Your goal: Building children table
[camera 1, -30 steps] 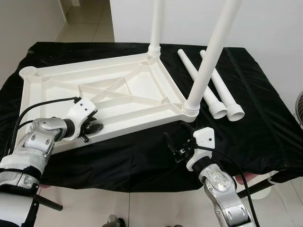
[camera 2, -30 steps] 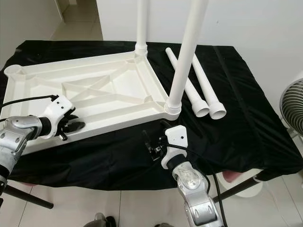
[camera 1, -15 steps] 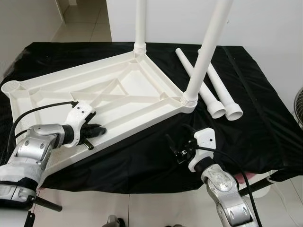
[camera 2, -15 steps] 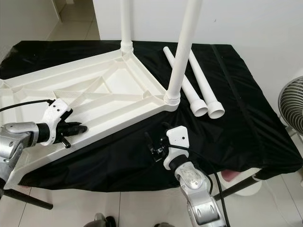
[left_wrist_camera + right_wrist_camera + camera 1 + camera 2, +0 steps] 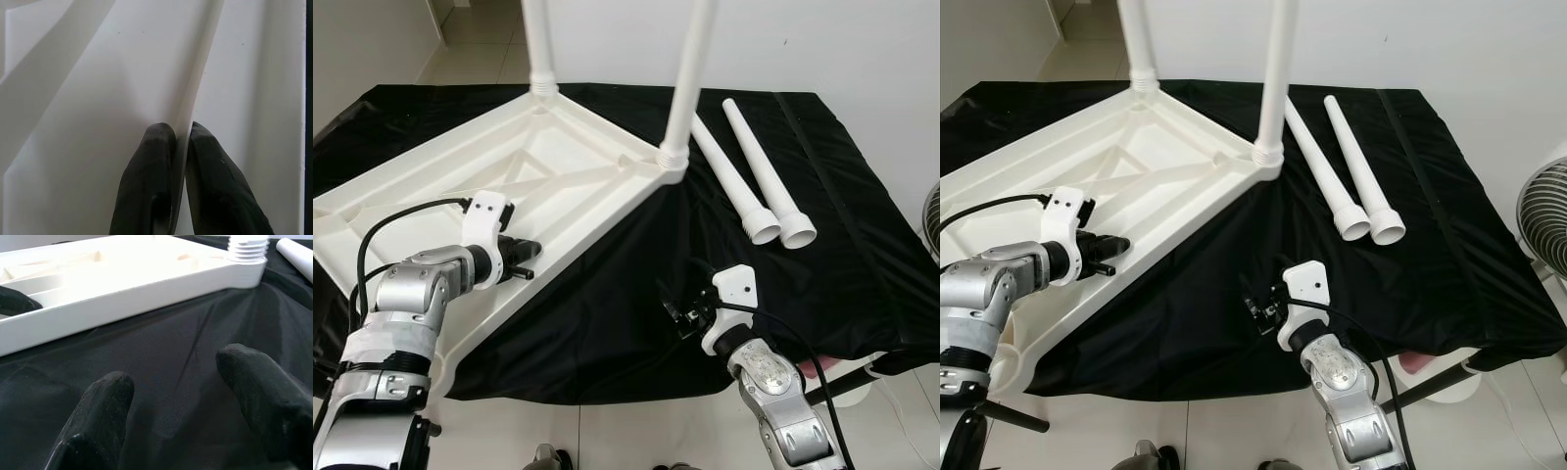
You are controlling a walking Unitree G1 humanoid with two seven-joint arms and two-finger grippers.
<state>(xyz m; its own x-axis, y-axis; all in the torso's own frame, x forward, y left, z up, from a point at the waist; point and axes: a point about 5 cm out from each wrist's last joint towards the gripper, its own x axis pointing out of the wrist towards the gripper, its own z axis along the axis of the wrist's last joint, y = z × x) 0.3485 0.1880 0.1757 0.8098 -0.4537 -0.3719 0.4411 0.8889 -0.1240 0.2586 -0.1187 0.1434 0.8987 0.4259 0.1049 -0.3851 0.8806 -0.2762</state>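
A white plastic tabletop (image 5: 460,186) lies upside down on the black cloth (image 5: 607,323), turned at an angle, its near-left corner past the cloth's front edge. Two white legs (image 5: 690,69) stand screwed into its far corners. Two loose legs (image 5: 759,176) lie side by side at the right. My left gripper (image 5: 524,262) is shut on a rib just inside the tabletop's front rim (image 5: 195,98), one finger on each side of the thin wall. My right gripper (image 5: 677,311) hovers open just above the cloth, right of the tabletop, holding nothing.
A fan (image 5: 1547,220) stands at the right beyond the cloth. Tiled floor (image 5: 597,431) runs along the near edge. Bare black cloth lies between the tabletop and the loose legs.
The tabletop has swung round, its near-left end sliding toward me and off the cloth, pulled by my left gripper. The right gripper has stayed where it was.
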